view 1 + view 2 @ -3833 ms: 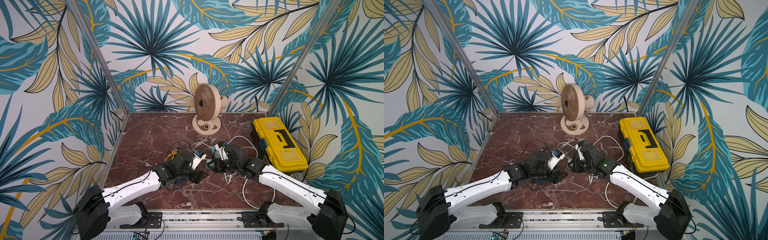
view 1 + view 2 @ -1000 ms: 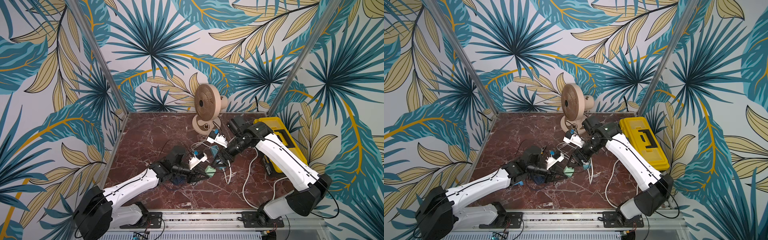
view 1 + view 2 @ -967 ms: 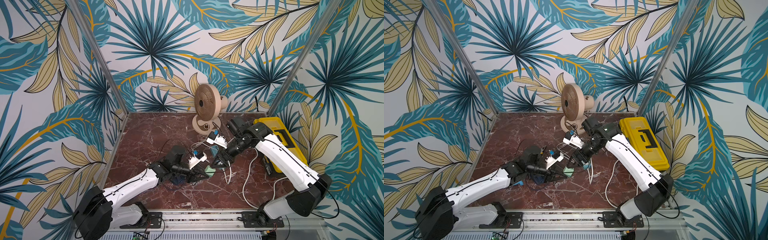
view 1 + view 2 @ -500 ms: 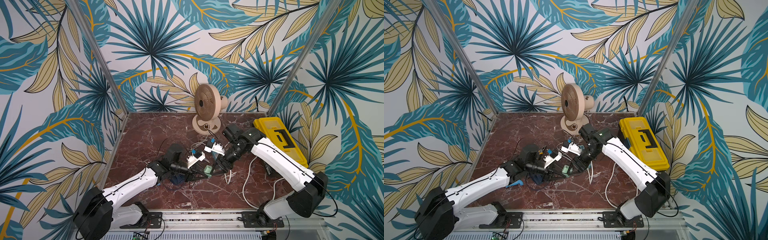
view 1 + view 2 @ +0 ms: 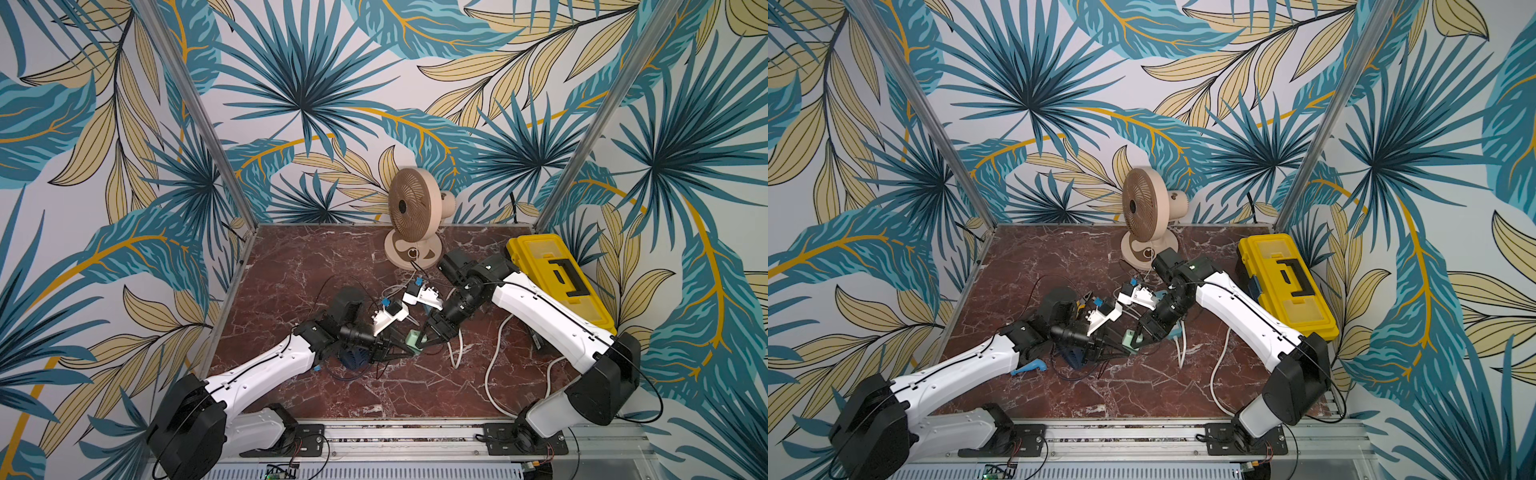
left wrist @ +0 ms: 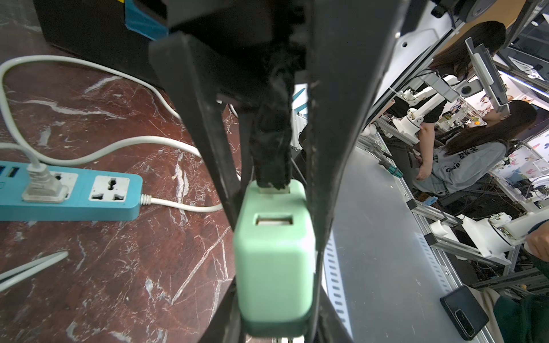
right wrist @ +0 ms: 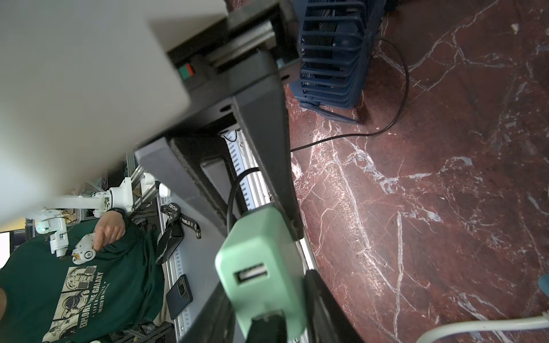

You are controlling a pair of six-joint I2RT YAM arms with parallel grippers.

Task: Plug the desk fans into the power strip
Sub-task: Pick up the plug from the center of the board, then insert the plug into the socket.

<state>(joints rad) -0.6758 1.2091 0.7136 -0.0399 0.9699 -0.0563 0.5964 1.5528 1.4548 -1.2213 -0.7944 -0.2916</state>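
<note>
While our left claw (image 6: 276,267) is clamping the green adapter (image 5: 415,338) by its sides over the middle of the desk (image 5: 291,270), our right claw (image 7: 267,297) is straddling the same block. It is doing so at the end where a black plug (image 6: 271,148) is sitting in one of the two slots. We are judging this a hand-over. So we are advising a square, firm hold by the right claw, clear of that plug, before the left one is letting go.

Next we are aiming the adapter at the free socket (image 6: 110,188) at the cord end of the power strip (image 6: 74,205). The strip is lying flat near the desk's middle, a little toward the right edge, with a white plug (image 6: 41,185) seated in the neighbouring socket. We are wanting a straight push, with the strip braced so that it is not sliding.

We are not seeing the adapter's prongs in any view, and we cannot tell whether the right claw is pressing yet or only flanking. In both top views the right arm is covering nearly all of the strip. We are also failing to trace the black cord back to the desk fan (image 5: 415,216), which is standing at the back edge.
</note>
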